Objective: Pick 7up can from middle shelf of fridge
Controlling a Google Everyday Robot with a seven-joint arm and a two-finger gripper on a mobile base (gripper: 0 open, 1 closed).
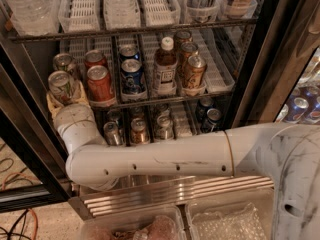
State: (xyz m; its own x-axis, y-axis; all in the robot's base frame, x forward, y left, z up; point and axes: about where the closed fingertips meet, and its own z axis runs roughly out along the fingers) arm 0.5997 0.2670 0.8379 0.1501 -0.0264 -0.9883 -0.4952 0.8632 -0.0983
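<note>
Camera view looks into the open fridge (251, 74). You have the arm (165, 159) lying across the frame from the right, low, in front of the ribbed base grille (175, 193). It bends upward at the left.

Gripper (66, 96): at the front-left corner of the middle shelf (165, 100), your worktop here. It is clenched on the 7up can (61, 85), with tan fingers (82, 97) pressed to the can's lower sides.

7up can: upright, at the worktop's front-left corner, silver top toward the camera. A second pale can (65, 62) stands just behind it.

Along the worktop's front edge, left to right:
- red can (100, 84), just beside the 7up can, another red one behind it
- blue can (132, 76)
- white-capped bottle (165, 66)
- brown can (194, 70), with more lined up behind it

The worktop's right side shows bare clear lane trays (216, 69).

Lower shelf: several cans (139, 130), partly hidden by the arm.

Bottom edge of frame: clear plastic bins (225, 224).
</note>
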